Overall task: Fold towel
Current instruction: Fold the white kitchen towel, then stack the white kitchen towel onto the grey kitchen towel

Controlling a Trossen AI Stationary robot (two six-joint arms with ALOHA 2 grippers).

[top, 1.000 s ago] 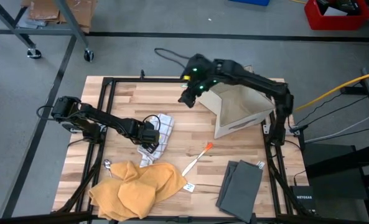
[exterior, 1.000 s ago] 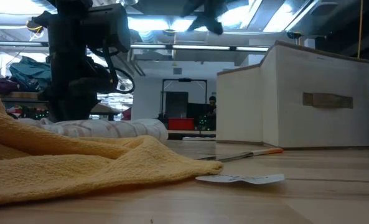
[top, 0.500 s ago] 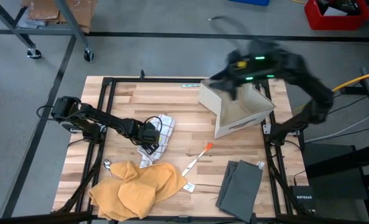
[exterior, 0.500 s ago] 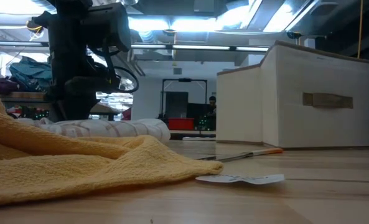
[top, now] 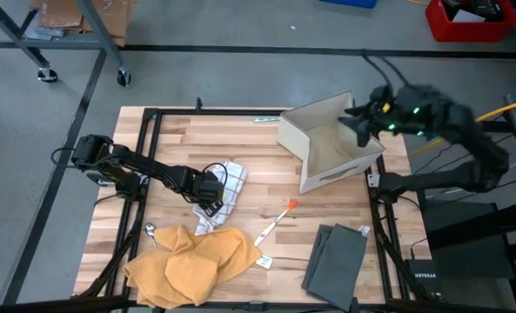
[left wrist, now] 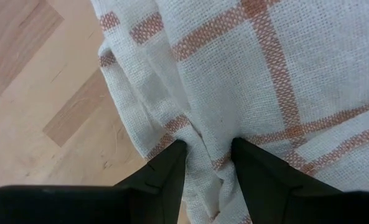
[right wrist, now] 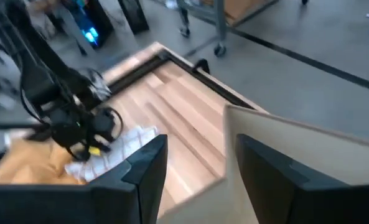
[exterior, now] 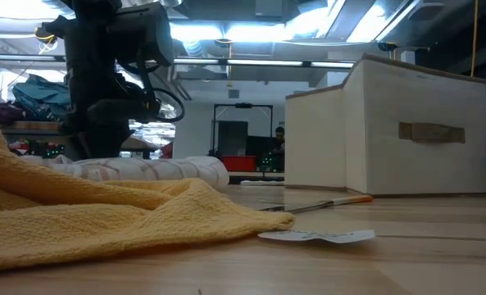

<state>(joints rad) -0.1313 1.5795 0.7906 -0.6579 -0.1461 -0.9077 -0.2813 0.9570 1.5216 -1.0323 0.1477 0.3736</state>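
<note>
The right gripper (top: 362, 122) has swung from the worktop's far middle out over the open beige cardboard box (top: 327, 143) at the far right — jaws apart, holding nothing. The left gripper (left wrist: 209, 155) pinches a fold of the white, red-checked cloth towel (top: 227, 187) mid-worktop — directly beneath it, far nearer this arm.

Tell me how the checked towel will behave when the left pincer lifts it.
Probably floppy: the checked towel lies bunched in soft folds. Likely light, being thin woven cloth. The left pincer pinches one ridge, so the rest would likely drape and drag.
</note>
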